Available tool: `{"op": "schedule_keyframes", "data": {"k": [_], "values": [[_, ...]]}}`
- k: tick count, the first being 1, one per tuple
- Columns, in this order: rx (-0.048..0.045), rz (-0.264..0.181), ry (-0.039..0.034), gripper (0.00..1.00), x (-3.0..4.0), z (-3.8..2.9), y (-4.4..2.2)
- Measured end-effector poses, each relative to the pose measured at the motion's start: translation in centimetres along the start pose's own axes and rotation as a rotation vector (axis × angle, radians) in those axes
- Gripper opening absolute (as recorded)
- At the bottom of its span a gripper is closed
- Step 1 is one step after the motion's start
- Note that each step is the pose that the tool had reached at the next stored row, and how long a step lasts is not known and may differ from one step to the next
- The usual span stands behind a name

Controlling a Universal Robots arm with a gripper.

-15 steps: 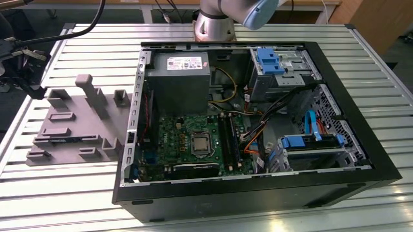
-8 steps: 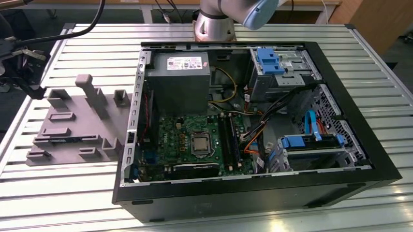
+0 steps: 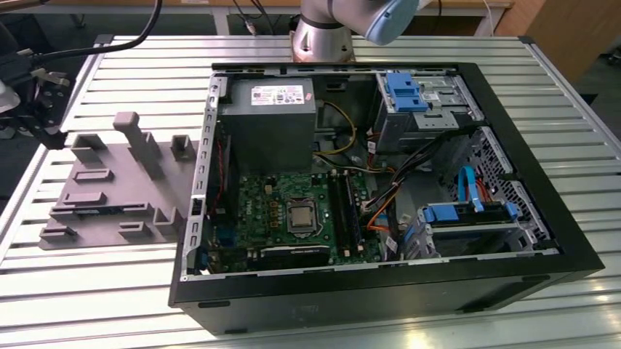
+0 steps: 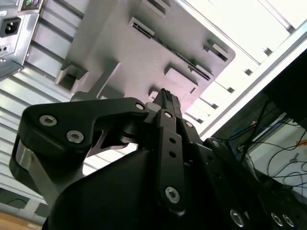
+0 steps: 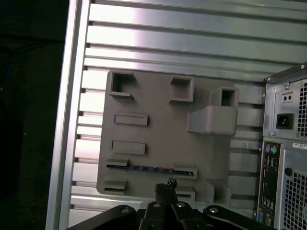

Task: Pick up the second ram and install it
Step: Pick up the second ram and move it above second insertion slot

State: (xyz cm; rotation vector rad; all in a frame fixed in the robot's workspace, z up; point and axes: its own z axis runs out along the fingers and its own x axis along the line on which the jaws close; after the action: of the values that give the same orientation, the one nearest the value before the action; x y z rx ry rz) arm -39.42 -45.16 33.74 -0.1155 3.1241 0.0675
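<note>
While the second ram stands edge-up in a long slot of the grey plastic tray, untouched, the hand hovers over the tray close to it, fingertips pressed together and carrying nothing. So by my reading we're right at the start: the approach to the pick, with no grasp made yet. A clean lift would call for the jaws to part, straddle that thin board across its flat faces, and come down square to the slot. Around the tray runs the slatted aluminium bench. Alongside sits the open computer case, its motherboard showing the black slot rails where the stick belongs.
</note>
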Motion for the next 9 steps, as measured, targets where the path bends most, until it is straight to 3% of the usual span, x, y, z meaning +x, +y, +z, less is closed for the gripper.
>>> {"op": "schedule_keyframes", "data": {"k": [9], "values": [[-0.0024, -0.149, 0.0063, 0.11, 0.04, 0.07, 0.00]]}}
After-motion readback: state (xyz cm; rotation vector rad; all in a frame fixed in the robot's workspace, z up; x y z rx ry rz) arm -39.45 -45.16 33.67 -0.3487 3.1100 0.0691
